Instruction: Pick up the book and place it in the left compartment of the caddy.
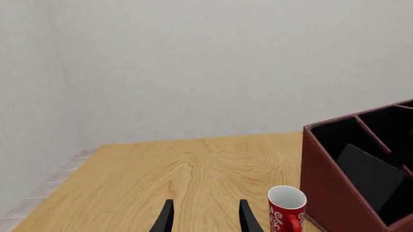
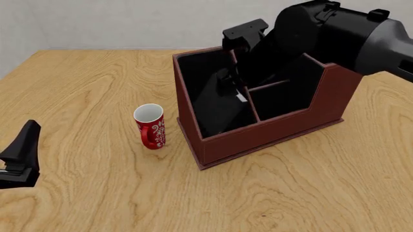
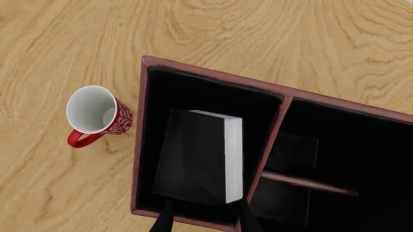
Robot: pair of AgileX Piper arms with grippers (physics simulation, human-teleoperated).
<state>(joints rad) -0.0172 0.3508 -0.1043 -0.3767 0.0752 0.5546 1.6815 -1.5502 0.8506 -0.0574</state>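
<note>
Shadow inside the dark red-brown box caddy (image 2: 258,137) swallows much of the thick black hardcover book (image 3: 201,157), which leans in the long left compartment (image 3: 193,92). The right gripper (image 3: 203,220) straddles its end, jaws apart; contact is unclear. The left gripper (image 1: 204,217), cut off, gapes over pale wooden table (image 2: 77,77) near a red-and-white patterned mug (image 2: 150,126), grey walls behind

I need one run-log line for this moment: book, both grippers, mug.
book: leaning inside left compartment | right gripper: at book, grip unclear | left gripper: open, idle | mug: upright beside caddy
</note>
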